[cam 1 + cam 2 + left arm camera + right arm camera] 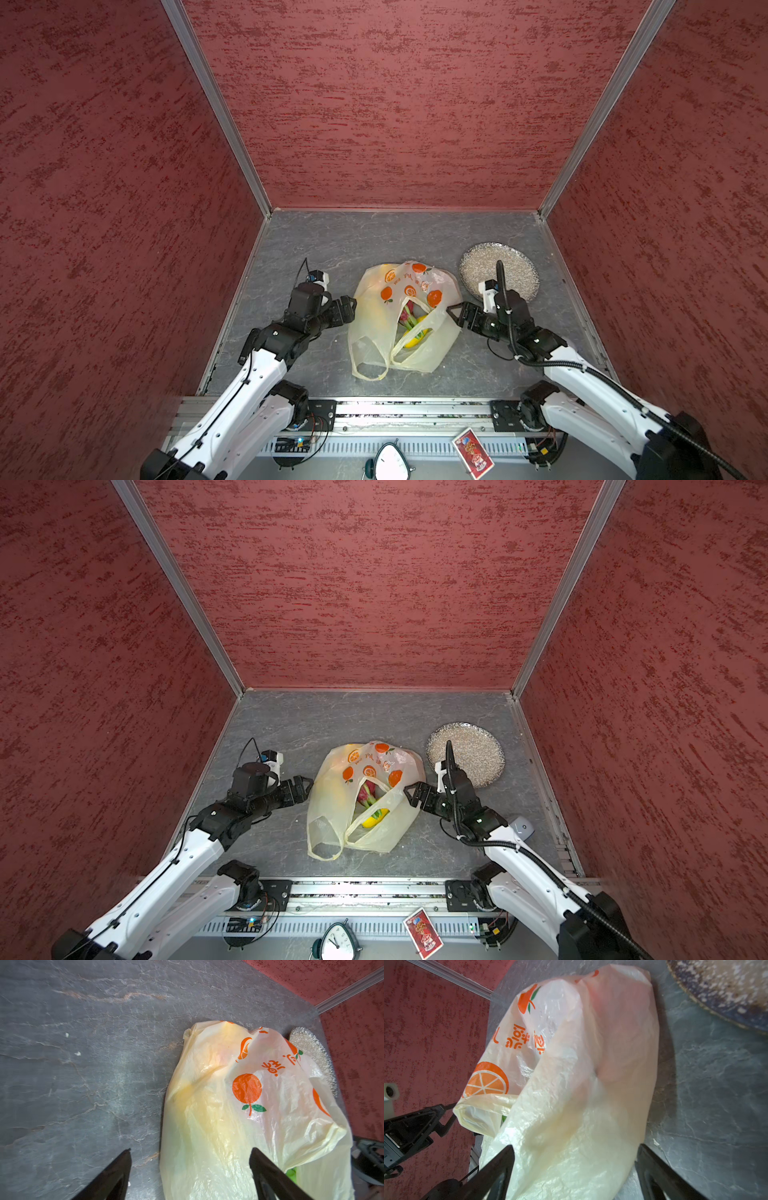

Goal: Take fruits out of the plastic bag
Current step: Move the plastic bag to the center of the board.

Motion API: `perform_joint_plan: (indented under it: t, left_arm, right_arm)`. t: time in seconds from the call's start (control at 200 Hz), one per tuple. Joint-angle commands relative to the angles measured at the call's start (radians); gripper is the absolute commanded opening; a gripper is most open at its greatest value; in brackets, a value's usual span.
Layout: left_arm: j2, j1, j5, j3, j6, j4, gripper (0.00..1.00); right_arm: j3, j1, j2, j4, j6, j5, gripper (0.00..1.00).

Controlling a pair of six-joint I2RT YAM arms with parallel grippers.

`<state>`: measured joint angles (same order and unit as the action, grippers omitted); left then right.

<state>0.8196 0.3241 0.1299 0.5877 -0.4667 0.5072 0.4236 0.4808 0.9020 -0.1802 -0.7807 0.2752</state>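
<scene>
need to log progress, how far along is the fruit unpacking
Done: nothing yet; the round speckled grey plate holds no fruit.
In hand: the left gripper and right gripper stand open at either side of the thin pale-yellow plastic bag, neither holding anything.
Left: every fruit, including the pink dragon fruit and yellow fruit showing in the bag's mouth.

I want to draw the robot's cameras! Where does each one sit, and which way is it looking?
Both top views: high above the robot's base, looking down and forward at the table, plastic bag and plate; both arms, left gripper and right gripper show.
Left wrist: on the left arm, looking past its two black fingers at the bag's side.
Right wrist: on the right arm, looking between its fingers at the bag's opposite side.
Shared: both wrist views catch the bag and the plate's rim.
</scene>
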Motion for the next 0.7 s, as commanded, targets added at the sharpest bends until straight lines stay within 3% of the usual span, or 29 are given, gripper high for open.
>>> perform_joint_plan:
  t: [0.0, 0.155, 0.321, 0.526, 0.696]
  left_arm:
    - [0.082, -0.045, 0.185, 0.064, 0.001, -0.062, 0.84]
    - [0.247, -0.048, 0.223, 0.148, 0.020, -0.067, 0.84]
    - [0.429, -0.046, 0.250, 0.252, 0.032, -0.027, 0.81]
    - [0.542, -0.043, 0.246, 0.322, 0.033, -0.012, 0.82]
    - [0.619, -0.045, 0.279, 0.383, 0.042, -0.007, 0.83]
  right_arm:
    - [0.034, 0.004, 0.017, 0.017, -0.018, 0.046, 0.93]
    - [0.084, 0.004, 0.054, 0.022, -0.050, 0.066, 0.93]
    - [0.215, 0.004, 0.154, -0.102, -0.015, 0.007, 0.91]
    - [0.507, 0.000, 0.353, -0.331, 0.210, -0.184, 0.90]
    - [0.745, -0.018, 0.560, -0.427, 0.336, -0.188, 0.88]
